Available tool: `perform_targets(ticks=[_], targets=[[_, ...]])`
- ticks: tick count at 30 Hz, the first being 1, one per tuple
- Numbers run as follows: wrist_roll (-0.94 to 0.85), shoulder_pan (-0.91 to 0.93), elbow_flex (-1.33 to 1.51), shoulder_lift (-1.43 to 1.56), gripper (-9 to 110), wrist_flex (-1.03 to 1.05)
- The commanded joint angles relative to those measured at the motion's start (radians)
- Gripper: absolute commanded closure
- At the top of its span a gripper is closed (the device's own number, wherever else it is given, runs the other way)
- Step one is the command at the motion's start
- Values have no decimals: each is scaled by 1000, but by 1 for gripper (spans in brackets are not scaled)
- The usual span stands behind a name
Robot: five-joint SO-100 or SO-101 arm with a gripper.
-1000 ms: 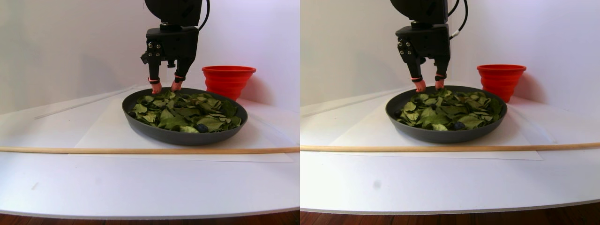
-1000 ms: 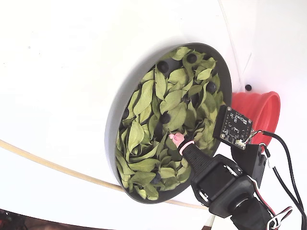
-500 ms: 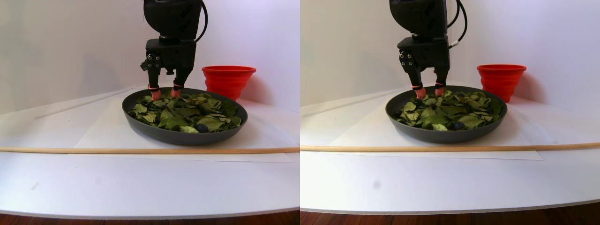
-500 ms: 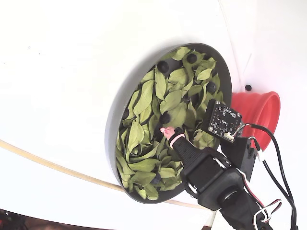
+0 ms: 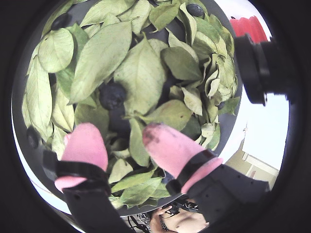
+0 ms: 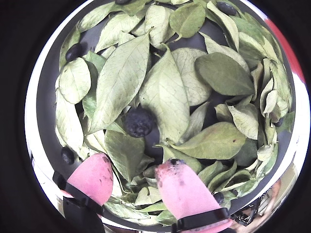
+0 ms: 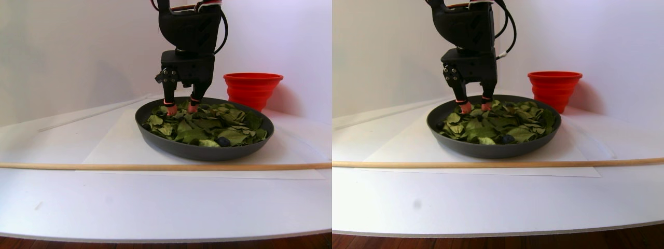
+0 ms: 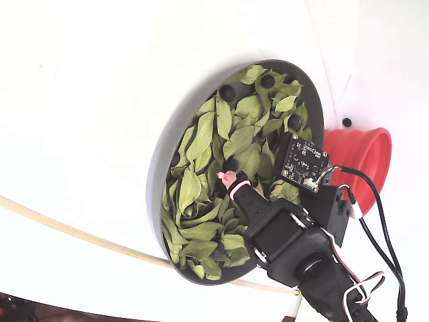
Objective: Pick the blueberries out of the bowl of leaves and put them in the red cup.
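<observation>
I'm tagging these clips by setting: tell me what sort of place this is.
Probably a makeshift home or hobby tabletop rig: a white board on a wooden surface, a plain white backdrop, and a staged bowl of leaves beside a red cup.

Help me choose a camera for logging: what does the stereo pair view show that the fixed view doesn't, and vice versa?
Only the stereo pair shows the red cup side-on, upright behind the bowl, with its stepped walls, and both pink fingertips of the tool down at the leaves.

Only the fixed view looks down into the bowl, showing several blueberries scattered among the leaves, and one stray berry on the table beside the cup.

Both show the arm over the bowl and the thin wooden stick in front of it.
</observation>
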Motion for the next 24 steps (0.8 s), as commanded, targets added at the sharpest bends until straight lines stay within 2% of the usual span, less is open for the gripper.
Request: perform_targets(ticks=[1, 24], targets=[[-5, 2, -48, 5, 84, -21], [15, 9, -120, -101, 84, -80]])
